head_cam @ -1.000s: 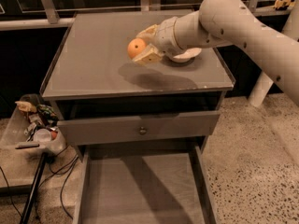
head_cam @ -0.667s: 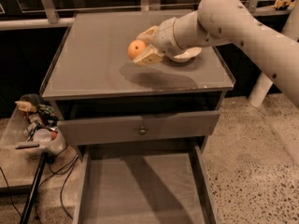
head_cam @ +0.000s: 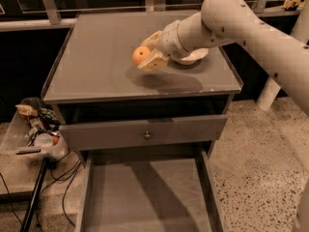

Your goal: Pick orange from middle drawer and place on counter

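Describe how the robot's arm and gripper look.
The arm is a thick, rounded, off-white tube with small dark dots, tapering to a narrower wrist. The gripper, over the counter, has pale tan, blocky fingers.

The gray counter (head_cam: 96, 66) fills the upper centre of the frame, its front edge chipped toward the right. Directly on it sits 1 white bowl (head_cam: 197, 57), right of centre, partly hidden by the arm. The gripper (head_cam: 146, 56) hangs over the counter's middle, clasping the orange (head_cam: 140, 55).
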`<state>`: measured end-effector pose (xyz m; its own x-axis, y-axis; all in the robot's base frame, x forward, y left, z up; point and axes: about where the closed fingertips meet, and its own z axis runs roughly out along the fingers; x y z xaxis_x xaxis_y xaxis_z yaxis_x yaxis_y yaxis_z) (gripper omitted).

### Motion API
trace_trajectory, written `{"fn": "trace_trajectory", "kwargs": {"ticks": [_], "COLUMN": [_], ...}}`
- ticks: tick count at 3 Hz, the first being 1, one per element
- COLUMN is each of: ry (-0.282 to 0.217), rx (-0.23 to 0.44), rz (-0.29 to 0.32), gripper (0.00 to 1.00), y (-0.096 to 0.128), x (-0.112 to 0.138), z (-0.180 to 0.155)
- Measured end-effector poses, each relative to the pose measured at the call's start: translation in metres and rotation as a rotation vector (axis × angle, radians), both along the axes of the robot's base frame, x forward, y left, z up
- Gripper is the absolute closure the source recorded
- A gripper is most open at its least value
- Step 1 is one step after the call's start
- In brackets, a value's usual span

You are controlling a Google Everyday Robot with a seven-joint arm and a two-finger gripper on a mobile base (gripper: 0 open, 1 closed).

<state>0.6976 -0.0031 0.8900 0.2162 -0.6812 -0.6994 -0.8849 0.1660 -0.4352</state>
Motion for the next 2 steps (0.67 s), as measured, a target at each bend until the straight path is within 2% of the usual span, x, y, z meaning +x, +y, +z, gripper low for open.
{"fn": "trace_trajectory", "kwargs": {"ticks": [2], "ry": [0.048], "rx": [-0.04], "rz": [0.009], "gripper": [1.0], "y": [-0.0002], "x": [-0.0022], "z": [-0.0092]}}
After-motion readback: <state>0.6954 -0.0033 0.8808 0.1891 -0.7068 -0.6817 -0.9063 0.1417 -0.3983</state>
